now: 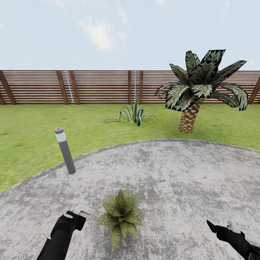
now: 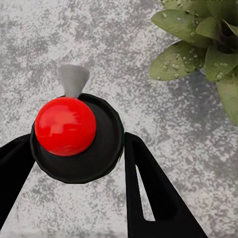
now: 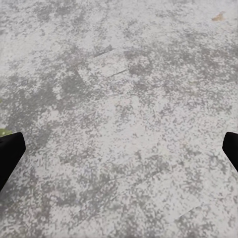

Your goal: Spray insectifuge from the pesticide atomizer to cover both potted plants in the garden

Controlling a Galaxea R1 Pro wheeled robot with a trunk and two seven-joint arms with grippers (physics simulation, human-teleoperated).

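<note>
While the robot faces the slatted wooden fence (image 1: 101, 86) across the lawn (image 1: 29, 144), one potted plant (image 1: 121, 216) sits on the round grey patio (image 1: 180, 173) near its front edge, between the two arms. Its pointed green leaves are dotted with whitish specks of insectifuge (image 2: 174, 65), plain on the leaves in the left wrist view.

The left gripper (image 2: 74, 163) is clamped on the pesticide atomizer (image 2: 77, 136): the black fingers (image 2: 148, 188) press against both sides of its dark round body, which carries a red ball-shaped top and a grey nozzle pointing away over the paving. In the head view the atomizer's pale tip (image 1: 83, 212) sticks out of the left gripper (image 1: 77, 216), just beside the plant's leaves and level with them.

The right gripper (image 3: 119, 148) hangs over bare patio, its fingers (image 3: 10, 151) spread wide apart with nothing between them; in the head view it (image 1: 216, 228) lies well apart from the plant, toward the patio's right side.

A grey bollard lamp (image 1: 65, 151) with a red dot stands at the patio's left edge. Beyond the far edge, on the lawn, grow a spiky striped agave (image 1: 134, 113) and a palm (image 1: 196, 90) with a scaly trunk.
</note>
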